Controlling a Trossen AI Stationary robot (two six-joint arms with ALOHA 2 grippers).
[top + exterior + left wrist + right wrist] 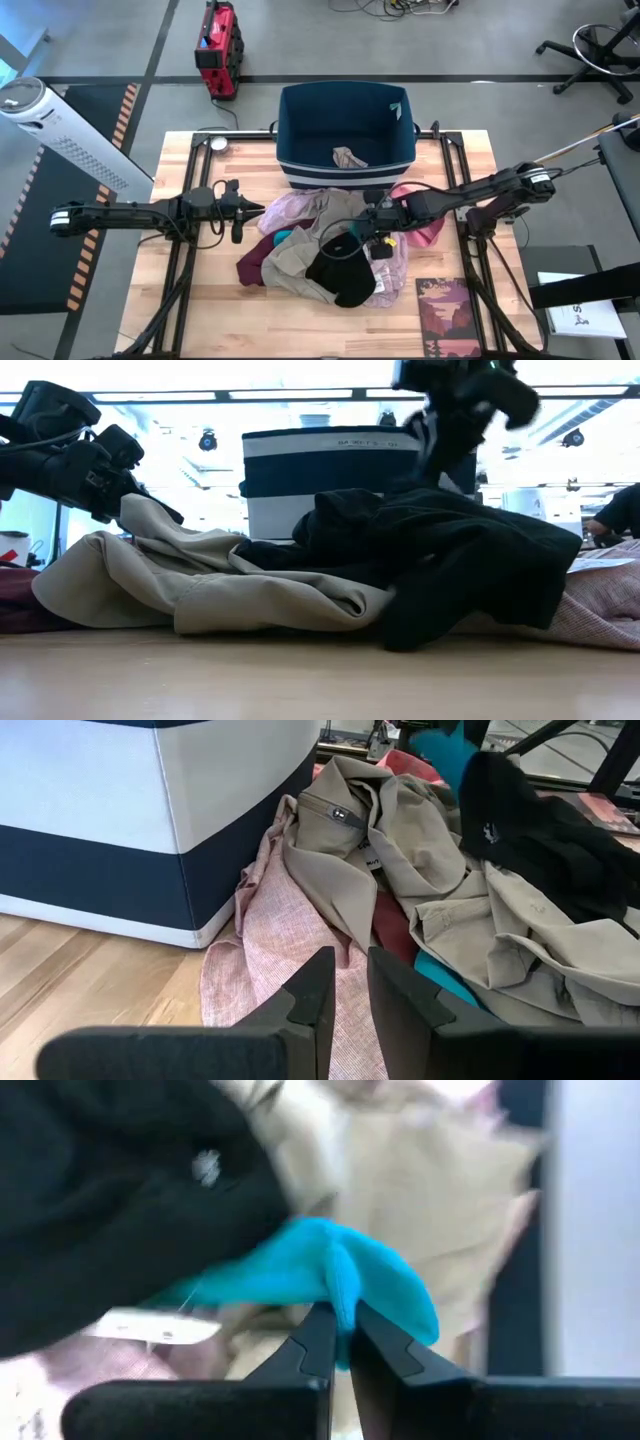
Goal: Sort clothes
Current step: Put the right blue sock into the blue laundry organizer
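Note:
The clothes lie in a heap at the table's middle: a black garment (345,275) on top, a tan one (290,262) under it, a mauve-pink one (300,207) toward the bin, a maroon one (255,265) at the left. My right gripper (350,240) is over the heap, shut on a teal garment (330,1270). My left gripper (350,960) waits at the heap's left side with its fingers a narrow gap apart and nothing between them. A tan garment (349,157) lies inside the dark blue bin (290,165). My right gripper pinches a raised fold of the teal garment (338,1308) between its two fingertips, slanting down from the table's right side. The cloth drapes off to both sides of the fingers, beside the black garment (110,1200). How much of it is clear of the heap does not show.
The bin stands at the table's far edge behind the heap. A coral pink garment (425,215) lies under my right arm. A printed booklet (450,310) lies at the near right. Bare wood shows along the near edge and at the far left.

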